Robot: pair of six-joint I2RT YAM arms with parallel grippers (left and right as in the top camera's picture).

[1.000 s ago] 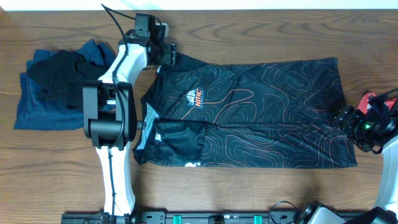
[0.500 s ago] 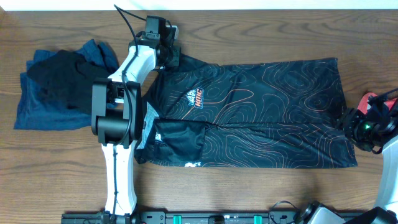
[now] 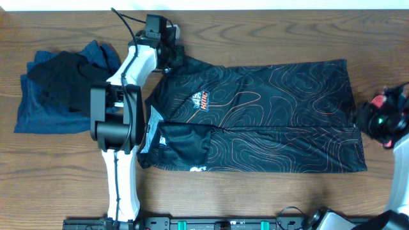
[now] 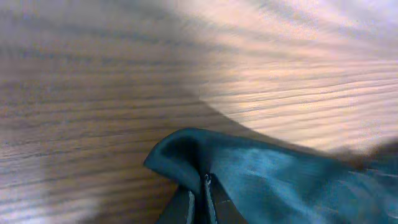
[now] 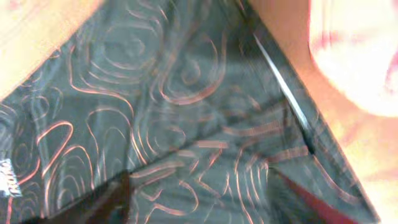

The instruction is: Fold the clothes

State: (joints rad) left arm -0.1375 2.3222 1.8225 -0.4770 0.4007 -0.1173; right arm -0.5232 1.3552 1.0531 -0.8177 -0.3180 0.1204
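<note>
One shirt (image 3: 268,121), long axis left to right. Left claw (image 4: 200,198) clamped on its far shoulder corner; right claw (image 5: 205,199), seemingly apart, over hem end.

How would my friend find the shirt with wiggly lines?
Look at the wooden table. Spread flat across its middle lies the big black shirt. Unlike the crumpled blue and black pile beside it, it has thin orange contour lines.

My left arm (image 3: 121,172): white links, fat black joint housings (image 3: 115,118), thin black cable (image 3: 124,18) looping off wrist. My left gripper (image 3: 172,56): black, boxy. My right arm (image 3: 402,166): white link, black wrist, small green light (image 3: 381,120).
</note>
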